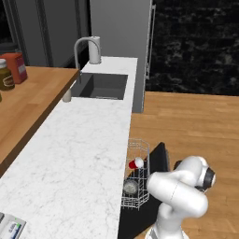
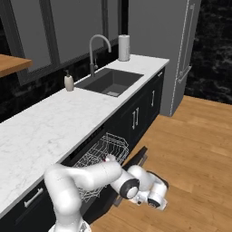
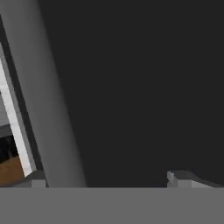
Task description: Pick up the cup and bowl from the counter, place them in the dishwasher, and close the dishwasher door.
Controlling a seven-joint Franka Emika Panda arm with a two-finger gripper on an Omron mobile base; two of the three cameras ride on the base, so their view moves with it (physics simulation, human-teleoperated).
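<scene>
The red cup (image 1: pixel 136 163) and the grey bowl (image 1: pixel 130 187) sit in the pulled-out white wire rack (image 1: pixel 138 154) of the dishwasher, below the edge of the white marble counter (image 1: pixel 79 154). A bit of the cup (image 2: pixel 108 158) peeks over my arm in the right base view. The dark dishwasher door (image 1: pixel 158 158) hangs partly lowered beside the rack. My arm bends low, with the hand down by the door's outer face. In the hand view my gripper (image 3: pixel 109 181) is open with nothing between its fingertips (image 3: pixel 179 178), very close to the dark door panel (image 3: pixel 140 87).
A dark sink (image 2: pixel 111 81) with a curved faucet (image 2: pixel 97 50), a soap bottle (image 2: pixel 69 82) and a paper roll (image 2: pixel 123 47) stand further along the counter. A wooden shelf (image 1: pixel 28 102) with jars lies to the left. The grey fridge (image 2: pixel 179 54) and wooden floor (image 2: pixel 190 149) lie beyond.
</scene>
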